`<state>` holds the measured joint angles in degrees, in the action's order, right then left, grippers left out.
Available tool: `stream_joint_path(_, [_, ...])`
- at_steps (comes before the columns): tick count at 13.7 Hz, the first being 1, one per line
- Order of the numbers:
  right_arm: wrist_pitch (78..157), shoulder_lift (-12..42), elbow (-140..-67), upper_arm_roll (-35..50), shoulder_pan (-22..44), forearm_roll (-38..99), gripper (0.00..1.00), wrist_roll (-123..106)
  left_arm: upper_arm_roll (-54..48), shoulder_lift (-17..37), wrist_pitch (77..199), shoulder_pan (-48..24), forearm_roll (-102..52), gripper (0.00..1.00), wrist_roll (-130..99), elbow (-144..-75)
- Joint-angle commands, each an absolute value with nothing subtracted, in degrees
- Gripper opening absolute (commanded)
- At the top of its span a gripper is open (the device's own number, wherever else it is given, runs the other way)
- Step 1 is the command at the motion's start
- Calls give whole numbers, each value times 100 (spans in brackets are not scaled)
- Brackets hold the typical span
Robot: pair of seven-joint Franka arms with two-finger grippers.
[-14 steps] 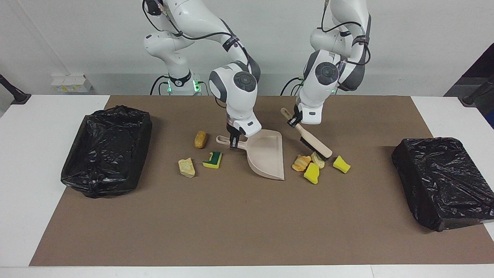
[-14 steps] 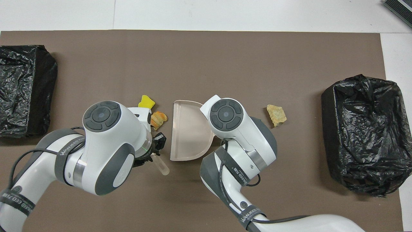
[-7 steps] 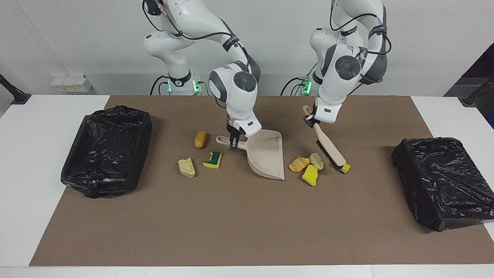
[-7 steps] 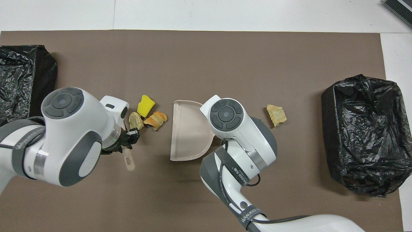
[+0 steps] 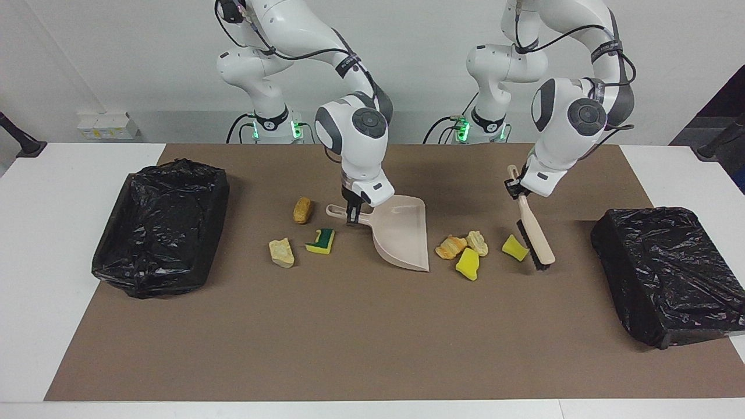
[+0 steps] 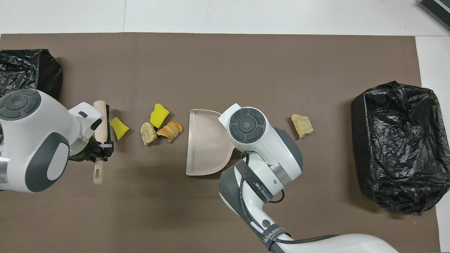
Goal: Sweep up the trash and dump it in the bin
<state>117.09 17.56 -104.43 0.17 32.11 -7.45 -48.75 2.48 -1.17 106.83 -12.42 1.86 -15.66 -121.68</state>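
My right gripper (image 5: 352, 213) is shut on the handle of the beige dustpan (image 5: 401, 235), which rests on the mat with its mouth toward the left arm's end. My left gripper (image 5: 514, 187) is shut on the wooden brush (image 5: 534, 241), whose bristles are held above the mat beside a yellow sponge chunk (image 5: 515, 247). Between that chunk and the dustpan lie three scraps of trash (image 5: 465, 253): yellow, tan and orange. A green-and-yellow sponge (image 5: 321, 241) and two tan pieces (image 5: 281, 252) lie toward the right arm's end. The open black-lined bin (image 5: 163, 227) stands there.
A second black-bagged box (image 5: 669, 273) sits at the left arm's end of the table, close to the brush. The brown mat (image 5: 349, 337) covers the table's middle. In the overhead view my right arm hides the dustpan's handle (image 6: 246, 140).
My left arm has swung the brush from among the scraps toward its own end of the table, past the outermost yellow chunk. The dustpan and right arm have stayed still.
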Motion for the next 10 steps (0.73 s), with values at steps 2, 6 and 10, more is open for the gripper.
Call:
stream_joint_path(2, [11926, 1652, -10608, 53, 3182, -853, 0, -4790, 176, -150, 11275, -1256, 352, 0, -1099, -12770])
stream_joint_path(6, [11927, 1661, -10608, 53, 3182, -844, 0, -4781, 150, 272, 12013, -1739, 352, 0, -1081, -12753])
stream_joint_path(10, [11927, 1652, -10617, 53, 3182, -835, 0, -4781, 123, 281, 12199, -2512, 290, 0, -1134, -12753])
